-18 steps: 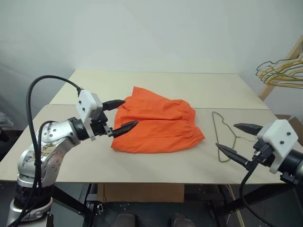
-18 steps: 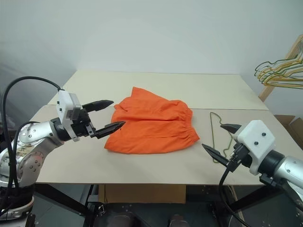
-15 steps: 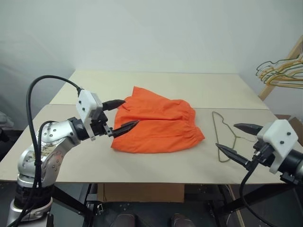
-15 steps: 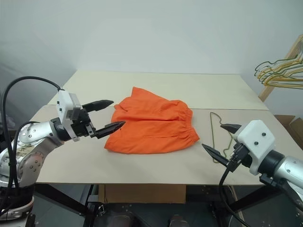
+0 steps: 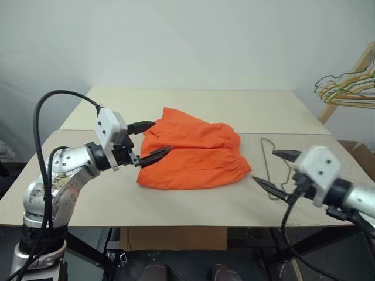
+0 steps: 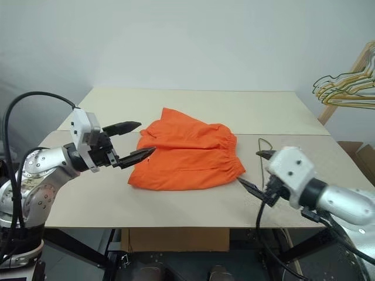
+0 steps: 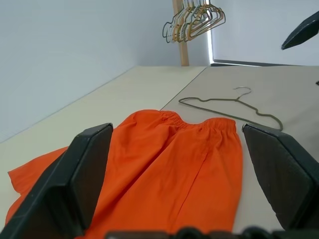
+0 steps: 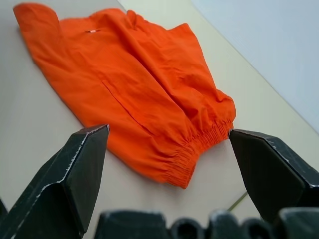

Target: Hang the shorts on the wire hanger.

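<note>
You see a beige table against a pale wall, a bunch of hangers on a wooden rack at the right.

No text, label, brand, number or sign can be read anywhere in these views.
</note>
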